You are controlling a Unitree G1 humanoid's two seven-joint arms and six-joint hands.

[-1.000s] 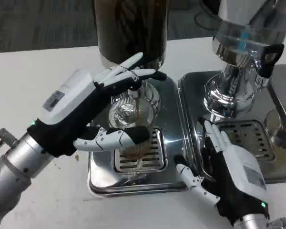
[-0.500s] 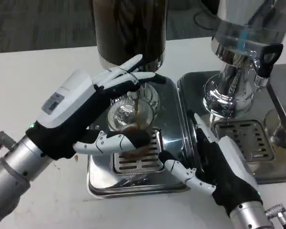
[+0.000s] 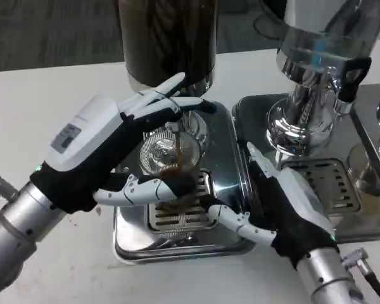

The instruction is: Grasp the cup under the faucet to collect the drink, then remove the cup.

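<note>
Now the clear cup (image 3: pixel 171 180) stands on the slotted grate (image 3: pixel 177 215) of the left drip tray (image 3: pixel 225 190), right under the faucet (image 3: pixel 176 128) of the dark drink dispenser (image 3: pixel 168 38). A thin brown stream runs from the faucet into the cup, and brown liquid shows in its lower part. The left hand (image 3: pixel 104 149) is at the cup's left side: its thumb crosses the front of the cup, while its upper fingers (image 3: pixel 177 102) reach out over the faucet, but it does not grip the cup. The right hand (image 3: pixel 285 206) lies just right of the cup, on the seam between the left drip tray and the neighbouring tray (image 3: pixel 342 190); its fingers are spread and released, holding nothing, one fingertip near the grate. Right of the cup stands a shiny chrome dispenser (image 3: pixel 310 82) with a black tap handle. Both trays sit on the white surface (image 3: pixel 50 95).
</note>
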